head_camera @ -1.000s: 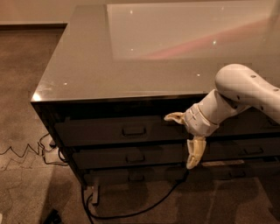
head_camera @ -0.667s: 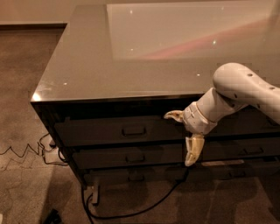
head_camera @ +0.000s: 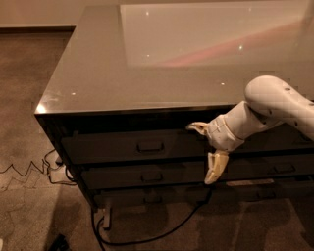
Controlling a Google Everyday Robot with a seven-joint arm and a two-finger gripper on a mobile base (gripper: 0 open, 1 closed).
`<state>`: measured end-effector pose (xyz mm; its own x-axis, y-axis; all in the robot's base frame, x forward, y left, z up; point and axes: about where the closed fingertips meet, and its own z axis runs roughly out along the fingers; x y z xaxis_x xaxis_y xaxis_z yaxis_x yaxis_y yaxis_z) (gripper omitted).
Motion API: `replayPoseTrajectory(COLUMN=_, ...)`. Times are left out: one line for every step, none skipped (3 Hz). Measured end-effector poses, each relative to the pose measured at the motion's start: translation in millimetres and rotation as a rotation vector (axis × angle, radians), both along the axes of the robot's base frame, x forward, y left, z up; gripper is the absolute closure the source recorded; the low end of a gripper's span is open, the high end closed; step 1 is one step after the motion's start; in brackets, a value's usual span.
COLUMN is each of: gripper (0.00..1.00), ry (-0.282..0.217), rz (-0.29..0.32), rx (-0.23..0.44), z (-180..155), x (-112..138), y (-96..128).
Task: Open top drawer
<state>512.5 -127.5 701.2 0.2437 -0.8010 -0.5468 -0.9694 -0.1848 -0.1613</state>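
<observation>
Two pale fingers of your gripper [head_camera: 200, 153] stand apart before the wide, dark top drawer [head_camera: 108, 147]; its flat front runs sideways.

Dim, warm light throughout. At left and below, brown mottled carpet floor [head_camera: 29, 98]; at top left, strip of pale wall [head_camera: 39, 12] over dark skirting board [head_camera: 34, 29]. Centre, wide dark cabinet with glossy grey-brown top [head_camera: 98, 73], mirroring a pale rectangle of light [head_camera: 196, 34]. Beneath, black cable [head_camera: 147, 240] looping over the carpet. Just before the cabinet front, right of centre, cream two-finger gripper [head_camera: 206, 149], fingers spread
</observation>
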Motion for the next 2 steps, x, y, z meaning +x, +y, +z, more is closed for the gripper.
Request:
replayPoseTrajectory(gripper=0.00, ry=-0.051, rz=-0.016, rx=0.002, z=-2.3, x=1.4, y=9.0)
replayPoseTrajectory(gripper=0.00, ry=-0.100, rz=-0.021, rx=-0.013, z=-5.3, x=-2.9, y=17.6)
